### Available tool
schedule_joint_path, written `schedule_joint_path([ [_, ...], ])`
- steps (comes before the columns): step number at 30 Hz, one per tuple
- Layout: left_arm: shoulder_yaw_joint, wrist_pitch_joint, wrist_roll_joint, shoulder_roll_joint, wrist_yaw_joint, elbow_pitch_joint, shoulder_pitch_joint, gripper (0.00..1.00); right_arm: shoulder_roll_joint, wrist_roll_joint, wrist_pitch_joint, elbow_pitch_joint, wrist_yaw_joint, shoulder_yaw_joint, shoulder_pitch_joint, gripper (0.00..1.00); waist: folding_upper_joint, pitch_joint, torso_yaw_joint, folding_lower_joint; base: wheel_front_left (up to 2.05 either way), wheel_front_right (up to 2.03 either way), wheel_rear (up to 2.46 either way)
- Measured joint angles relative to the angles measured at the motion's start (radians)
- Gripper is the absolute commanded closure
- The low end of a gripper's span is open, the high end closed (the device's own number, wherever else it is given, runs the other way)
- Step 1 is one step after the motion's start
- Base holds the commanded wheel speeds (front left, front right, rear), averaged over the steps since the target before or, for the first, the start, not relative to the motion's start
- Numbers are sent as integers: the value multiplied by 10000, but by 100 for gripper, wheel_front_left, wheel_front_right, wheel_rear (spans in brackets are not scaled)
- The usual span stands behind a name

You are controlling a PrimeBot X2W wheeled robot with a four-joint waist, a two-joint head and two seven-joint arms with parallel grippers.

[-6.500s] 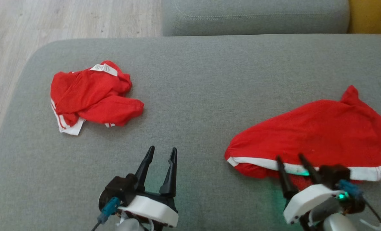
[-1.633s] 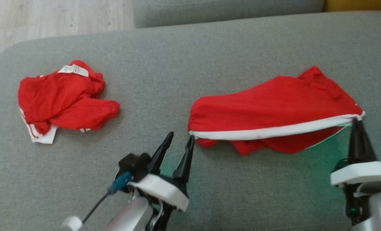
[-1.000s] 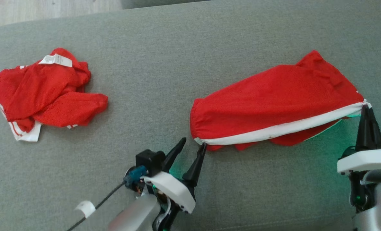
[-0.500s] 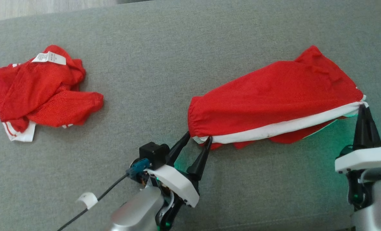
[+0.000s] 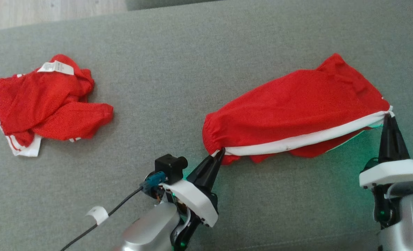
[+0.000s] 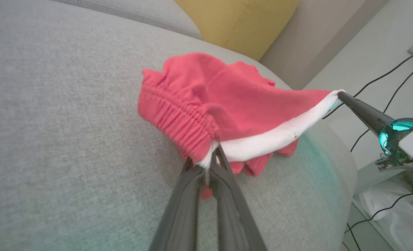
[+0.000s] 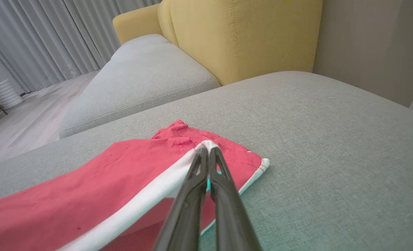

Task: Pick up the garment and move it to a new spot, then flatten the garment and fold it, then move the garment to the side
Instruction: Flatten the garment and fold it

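The garment [image 5: 293,108] is a pair of red shorts with a white side stripe, stretched across the right half of the grey cushion [image 5: 178,66]. My left gripper [image 5: 221,151] is shut on its left end, at the elastic waistband where the stripe starts; the left wrist view shows the same pinch [image 6: 211,157] on the garment [image 6: 227,101]. At the stripe's other end, on the right, my right gripper [image 5: 387,114] is shut on the hem corner, which also shows in the right wrist view [image 7: 206,148]. Between the two grips the white stripe runs taut, and most of the garment [image 7: 88,184] lies on the cushion beyond it.
A second red garment [image 5: 46,104] with a white label lies crumpled at the cushion's far left. A yellow backrest [image 7: 241,35] and another grey seat cushion [image 7: 140,76] lie beyond. Pale wood floor [image 5: 46,12] shows past the far left edge. Cables [image 6: 384,80] run off the right side.
My left gripper has moved onto the waistband corner and shut on it. The right gripper has kept its grip at the other end. The head camera has shifted slightly.
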Motion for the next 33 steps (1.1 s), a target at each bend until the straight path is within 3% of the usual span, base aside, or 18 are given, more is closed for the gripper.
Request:
schedule_joint_path([
  [7,203,0,518,67,6,-96,315,100,-4,-163,-8,35,0,370,76,100,0,-754,72,0,0,0,0],
  [15,853,10,890,1104,17,-1149,1006,100,-410,117,408,-449,0,1419,237,100,0,-2083,91,-3,0,0,0],
  [20,1106,583,1032,1983,107,-1904,198,100,-895,416,784,-742,0,2253,-464,100,0,-2711,55,-4,0,0,0],
  [23,1461,1306,966,2395,109,-2531,-913,100,-1337,761,1074,-871,0,2631,-1657,100,0,-3011,59,-1,0,0,0],
  [33,2040,2234,761,3223,268,-3277,-2011,100,-2094,1266,1375,-965,0,3267,-3361,100,0,-3504,101,-1,0,0,0],
])
